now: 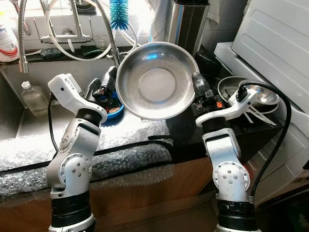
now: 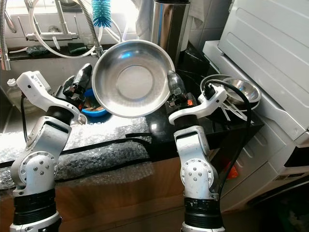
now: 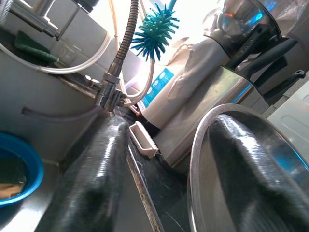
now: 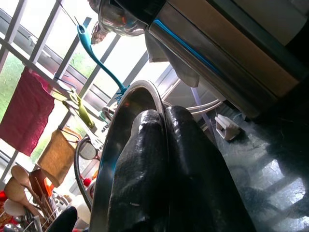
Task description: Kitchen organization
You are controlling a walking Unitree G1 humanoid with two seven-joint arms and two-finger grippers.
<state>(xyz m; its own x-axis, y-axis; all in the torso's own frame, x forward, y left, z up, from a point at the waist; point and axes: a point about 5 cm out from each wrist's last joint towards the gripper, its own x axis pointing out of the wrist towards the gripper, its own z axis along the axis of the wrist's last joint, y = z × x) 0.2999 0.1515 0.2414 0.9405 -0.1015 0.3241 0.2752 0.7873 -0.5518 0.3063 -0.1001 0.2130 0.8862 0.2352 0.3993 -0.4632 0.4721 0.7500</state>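
Observation:
A large steel bowl [image 1: 157, 79] is held upright on edge above the black counter [image 1: 181, 128], its hollow facing me. My right gripper [image 1: 198, 82] is shut on the bowl's right rim; in the right wrist view its two fingers [image 4: 145, 159] press together over the rim [image 4: 116, 140]. My left gripper [image 1: 102, 83] is at the bowl's left rim and open. Both its fingers are outside the rim [image 3: 195, 159].
The sink [image 1: 29, 123] behind the left arm holds a blue bowl [image 1: 116, 110] and a clear bottle [image 1: 33, 96]. A faucet hose and blue brush [image 1: 119, 12] hang above it. Steel bowls and utensils [image 1: 260, 94] lie at right beside a white appliance [image 1: 275, 43]. Bubble wrap [image 1: 130, 159] covers the counter's front edge.

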